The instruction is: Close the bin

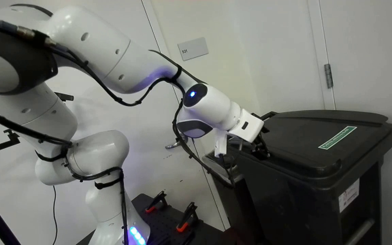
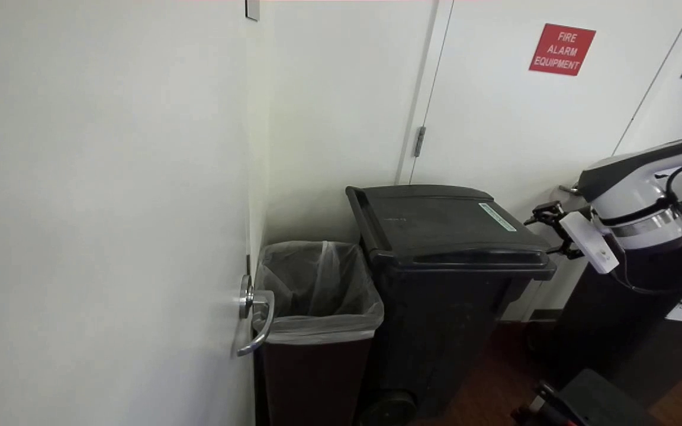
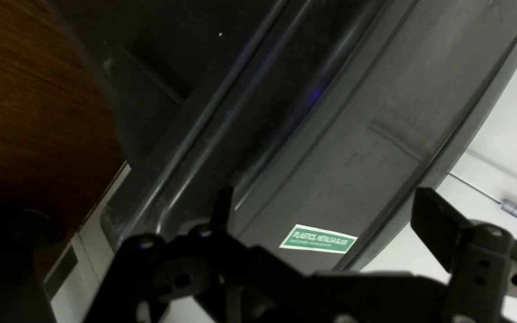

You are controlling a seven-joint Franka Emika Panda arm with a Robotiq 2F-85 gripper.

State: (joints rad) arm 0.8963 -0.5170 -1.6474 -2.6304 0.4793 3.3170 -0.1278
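The bin (image 1: 284,200) is a large dark grey-black rectangular bin, also in the other views (image 2: 436,319) (image 3: 258,116). Its lid (image 1: 305,136) lies flat over the top in both exterior views (image 2: 430,222). A green label strip (image 1: 337,137) is on the lid and shows between my fingers in the wrist view (image 3: 319,238). A white sticker (image 1: 349,195) is on the body. My gripper (image 2: 539,236) is beside the lid's label end, fingers spread with nothing between them (image 3: 324,204). I cannot tell whether a fingertip touches the lid.
A smaller brown bin with a clear liner (image 2: 317,328) stands against the bin. A door with a metal handle (image 2: 261,322) is beside it. A black base plate with orange-tipped clamps (image 1: 187,217) is by the arm's base. A wall (image 2: 341,89) stands behind the bin.
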